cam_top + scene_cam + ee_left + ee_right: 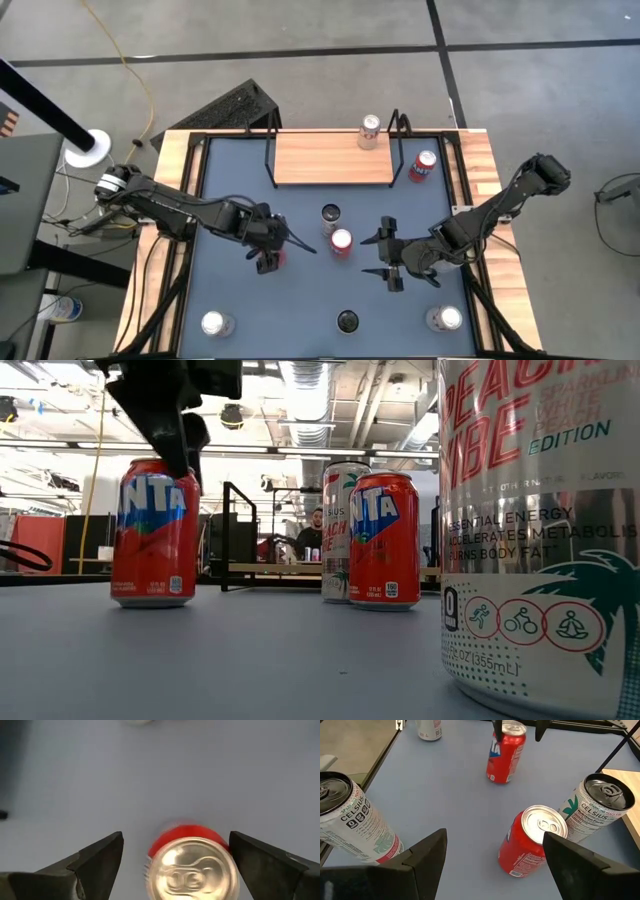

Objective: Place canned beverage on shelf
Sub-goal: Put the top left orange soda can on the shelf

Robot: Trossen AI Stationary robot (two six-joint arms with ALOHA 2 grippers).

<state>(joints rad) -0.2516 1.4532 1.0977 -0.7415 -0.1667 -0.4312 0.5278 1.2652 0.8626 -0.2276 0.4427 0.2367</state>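
The shelf (320, 160) stands at the table's far side, with a pale can (370, 130) upright on its right end. A red can (192, 870) stands upright on the blue table left of centre (155, 535). My left gripper (175, 855) hangs open over it, pointing steeply down, one finger on each side of the can's top (506, 732). My right gripper (495, 865) waits open right of centre (390, 258), aimed at another red can (530, 845) and holding nothing.
A dark-topped can (330, 215) and a red can (341, 242) stand at the table's centre. Another red can (424, 166) stands on the table by the shelf's right end. Three cans (215, 323), (347, 321), (445, 318) stand along the near edge.
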